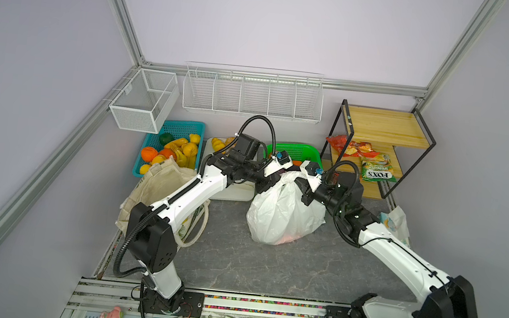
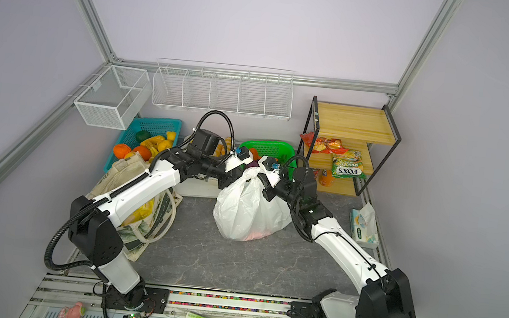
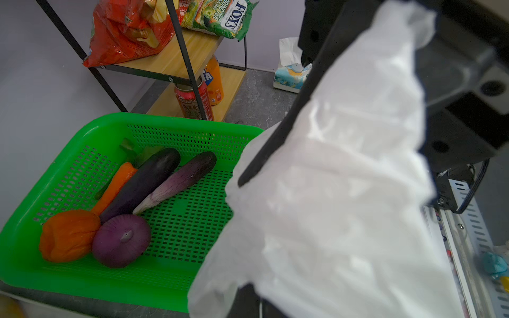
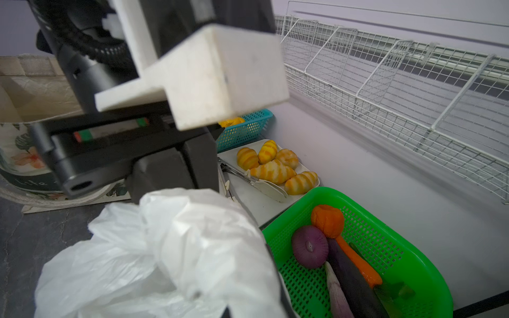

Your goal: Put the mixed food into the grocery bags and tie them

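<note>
Nearly done: white plastic bag (image 1: 283,208) sits mid-bench, left gripper (image 1: 271,181) & right gripper (image 1: 300,184) both clamped on its bunched top, knot unfinished, canvas tote (image 1: 159,181) at left edge untied, onion (image 3: 121,239) & carrot (image 3: 115,184) unpacked in green basket (image 3: 179,119).

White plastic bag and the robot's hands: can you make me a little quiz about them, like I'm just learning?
1. True or false: the left gripper and the right gripper are both shut on the top of the white plastic bag.
2. Which basket holds the purple onion? A teal, B green, C white wire.
3. Name the bag that lies partly under the left arm.
Key: 1 true; 2 B, the green basket; 3 the canvas tote.
</note>
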`<action>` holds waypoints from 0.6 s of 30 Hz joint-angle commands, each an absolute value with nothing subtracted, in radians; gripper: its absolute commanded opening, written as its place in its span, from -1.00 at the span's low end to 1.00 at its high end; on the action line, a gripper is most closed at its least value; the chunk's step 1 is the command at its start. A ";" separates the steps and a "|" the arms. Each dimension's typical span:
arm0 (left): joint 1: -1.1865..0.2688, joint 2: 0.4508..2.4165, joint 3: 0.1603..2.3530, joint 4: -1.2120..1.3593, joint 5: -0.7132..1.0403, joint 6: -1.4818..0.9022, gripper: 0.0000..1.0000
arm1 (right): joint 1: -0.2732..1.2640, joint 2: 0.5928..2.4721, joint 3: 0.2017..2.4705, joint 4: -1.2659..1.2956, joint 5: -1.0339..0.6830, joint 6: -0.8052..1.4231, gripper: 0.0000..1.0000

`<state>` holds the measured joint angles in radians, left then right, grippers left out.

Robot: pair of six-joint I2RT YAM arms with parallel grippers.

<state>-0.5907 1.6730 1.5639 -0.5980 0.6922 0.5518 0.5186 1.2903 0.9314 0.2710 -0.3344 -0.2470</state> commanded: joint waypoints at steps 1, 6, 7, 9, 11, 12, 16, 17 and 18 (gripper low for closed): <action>-0.574 1.623 1.551 -0.608 0.680 0.564 -1.00 | 0.516 1.266 0.942 0.254 -0.304 -0.286 -0.87; -0.569 1.609 1.550 -0.636 0.651 0.583 -1.00 | 0.516 1.262 0.943 0.229 -0.283 -0.305 -0.81; -0.568 1.609 1.550 -0.640 0.639 0.589 -1.00 | 0.517 1.261 0.941 0.226 -0.281 -0.308 -0.78; -0.568 1.611 1.549 -0.650 0.624 0.605 -1.00 | 0.516 1.255 0.937 0.215 -0.278 -0.311 -0.66; -0.568 1.612 1.549 -0.650 0.612 0.609 -1.00 | 0.516 1.243 0.929 0.203 -0.267 -0.310 -0.51; -0.568 1.614 1.549 -0.650 0.609 0.610 -1.00 | 0.517 1.234 0.923 0.195 -0.261 -0.306 -0.39; -0.568 1.620 1.544 -0.638 0.609 0.610 -1.00 | 0.513 1.184 0.886 0.165 -0.238 -0.254 -0.05; -0.568 1.620 1.543 -0.634 0.611 0.609 -1.00 | 0.514 1.171 0.885 0.150 -0.232 -0.239 0.00; -0.568 1.620 1.544 -0.633 0.612 0.609 -1.00 | 0.514 1.154 0.864 0.128 -0.224 -0.224 0.04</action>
<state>-0.5739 1.6344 1.5570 -0.6212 0.6170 0.5846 0.5167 1.2003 0.9028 0.1806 -0.2516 -0.2615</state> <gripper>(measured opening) 0.047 0.515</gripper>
